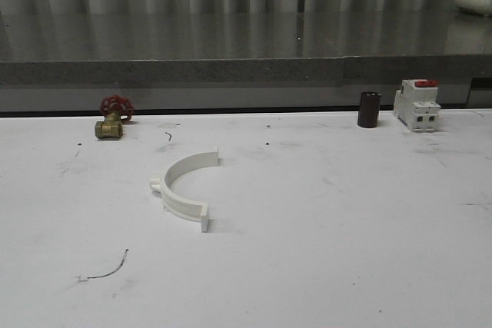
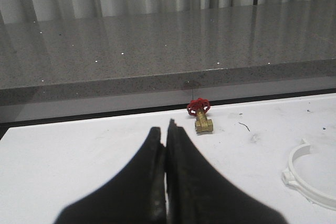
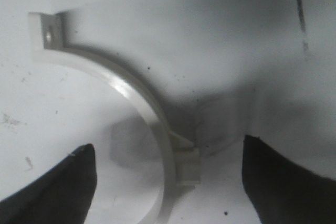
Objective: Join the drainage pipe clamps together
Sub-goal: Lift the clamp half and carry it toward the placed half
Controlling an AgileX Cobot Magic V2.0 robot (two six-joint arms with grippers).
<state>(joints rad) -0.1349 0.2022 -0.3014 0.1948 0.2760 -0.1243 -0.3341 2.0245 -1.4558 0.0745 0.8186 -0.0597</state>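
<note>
The left gripper (image 2: pixel 167 135) is clenched, empty; a clamp (image 2: pixel 310 174) lies off to its side, cut off by the frame edge. The right gripper (image 3: pixel 168 166) is released, fingers (image 3: pixel 58 182) straddling a white half-ring clamp (image 3: pixel 131 93) on the table (image 1: pixel 346 228). Its far end is cropped. A flange hole and side tab show.

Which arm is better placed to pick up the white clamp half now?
The right. Its end effector is open and hangs over a clamp half, with the band between the fingers. The left end effector is shut, and in its view the clamp half lies off to one side.
</note>
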